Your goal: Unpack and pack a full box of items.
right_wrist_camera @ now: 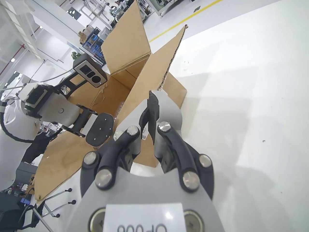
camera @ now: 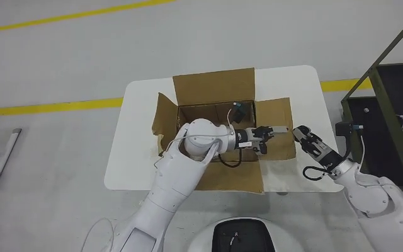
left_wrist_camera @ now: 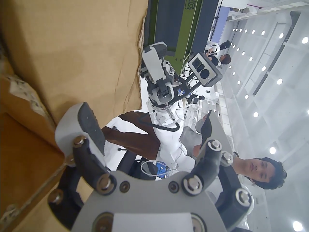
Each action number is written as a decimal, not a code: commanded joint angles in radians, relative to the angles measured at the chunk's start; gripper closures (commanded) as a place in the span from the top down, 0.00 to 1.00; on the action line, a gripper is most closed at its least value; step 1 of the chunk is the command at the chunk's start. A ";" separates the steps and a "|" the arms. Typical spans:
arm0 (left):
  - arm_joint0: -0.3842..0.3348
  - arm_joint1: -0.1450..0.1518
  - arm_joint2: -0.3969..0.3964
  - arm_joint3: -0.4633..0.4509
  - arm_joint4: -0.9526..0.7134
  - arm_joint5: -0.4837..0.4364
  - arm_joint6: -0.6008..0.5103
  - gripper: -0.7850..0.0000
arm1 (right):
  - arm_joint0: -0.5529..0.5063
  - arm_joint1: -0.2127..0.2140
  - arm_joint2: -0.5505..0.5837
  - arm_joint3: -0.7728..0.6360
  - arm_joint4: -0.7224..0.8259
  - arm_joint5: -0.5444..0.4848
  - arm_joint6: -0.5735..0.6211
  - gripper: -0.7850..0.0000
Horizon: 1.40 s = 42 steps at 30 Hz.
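Cardboard box (camera: pixel 214 88) sits flaps-out on the table (camera: pixel 135 148), left gripper (camera: pixel 280 130) spread wide over its right flap (camera: pixel 277 110) (right gripper (camera: pixel 302 132) pinched closed, empty, just beside).

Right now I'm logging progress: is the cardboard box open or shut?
Open. The box has all four flaps spread outward, leaving its top uncovered in the top view.
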 commanded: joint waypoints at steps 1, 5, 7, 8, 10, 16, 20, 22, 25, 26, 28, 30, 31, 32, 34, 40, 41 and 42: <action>0.003 0.010 -0.028 -0.010 0.019 -0.004 0.013 1.00 | -0.002 0.000 0.000 0.003 -0.002 0.000 -0.002 0.00; 0.014 0.033 -0.071 -0.045 0.108 -0.013 0.040 1.00 | -0.002 -0.001 0.002 0.013 0.001 -0.004 -0.009 0.00; 0.021 0.048 -0.101 -0.068 0.169 -0.014 0.055 1.00 | -0.002 -0.001 0.003 0.014 0.002 -0.007 -0.011 0.00; 0.029 0.054 -0.121 -0.081 0.175 -0.007 0.055 1.00 | -0.003 -0.001 0.005 0.012 -0.001 -0.008 -0.013 0.00; 0.045 0.068 -0.156 -0.115 0.209 -0.001 0.058 1.00 | -0.008 0.000 0.011 0.006 -0.003 -0.011 -0.014 0.00; 0.113 0.104 -0.246 -0.225 0.313 0.018 0.085 1.00 | -0.024 0.003 0.035 -0.007 -0.015 -0.018 -0.009 0.00; 0.148 0.120 -0.290 -0.292 0.355 0.026 0.094 1.00 | -0.037 0.005 0.058 -0.013 -0.011 -0.027 -0.010 0.00; 0.160 0.126 -0.307 -0.309 0.372 0.033 0.100 1.00 | -0.046 0.007 0.069 -0.019 -0.010 -0.029 -0.006 0.00; 0.172 0.133 -0.317 -0.321 0.390 0.036 0.099 1.00 | -0.054 0.008 0.079 -0.026 -0.005 -0.031 -0.005 0.00; 0.175 0.136 -0.318 -0.326 0.405 0.035 0.100 1.00 | -0.055 0.008 0.083 -0.032 -0.002 -0.033 -0.006 0.00; 0.181 0.140 -0.322 -0.336 0.421 0.040 0.102 1.00 | -0.059 0.008 0.089 -0.050 0.003 -0.035 -0.009 0.12; 0.186 0.146 -0.320 -0.346 0.465 0.039 0.100 1.00 | -0.062 0.008 0.096 -0.076 0.013 -0.041 -0.010 0.26; 0.190 0.149 -0.321 -0.348 0.488 0.043 0.100 1.00 | -0.063 0.009 0.100 -0.094 0.023 -0.046 -0.008 0.32; 0.192 0.151 -0.321 -0.350 0.508 0.047 0.101 1.00 | -0.062 0.009 0.105 -0.113 0.030 -0.052 -0.004 0.40; 0.196 0.156 -0.318 -0.354 0.549 0.049 0.101 1.00 | -0.053 0.013 0.120 -0.159 0.027 -0.062 0.022 0.49; 0.203 0.167 -0.301 -0.360 0.652 0.055 0.103 1.00 | -0.011 0.022 0.129 -0.256 -0.046 0.002 0.134 0.73; 0.203 0.168 -0.295 -0.360 0.672 0.054 0.103 1.00 | 0.002 0.022 0.120 -0.262 -0.055 0.017 0.143 0.70; 0.203 0.169 -0.290 -0.360 0.683 0.056 0.101 1.00 | 0.015 0.023 0.114 -0.267 -0.089 0.035 0.156 0.65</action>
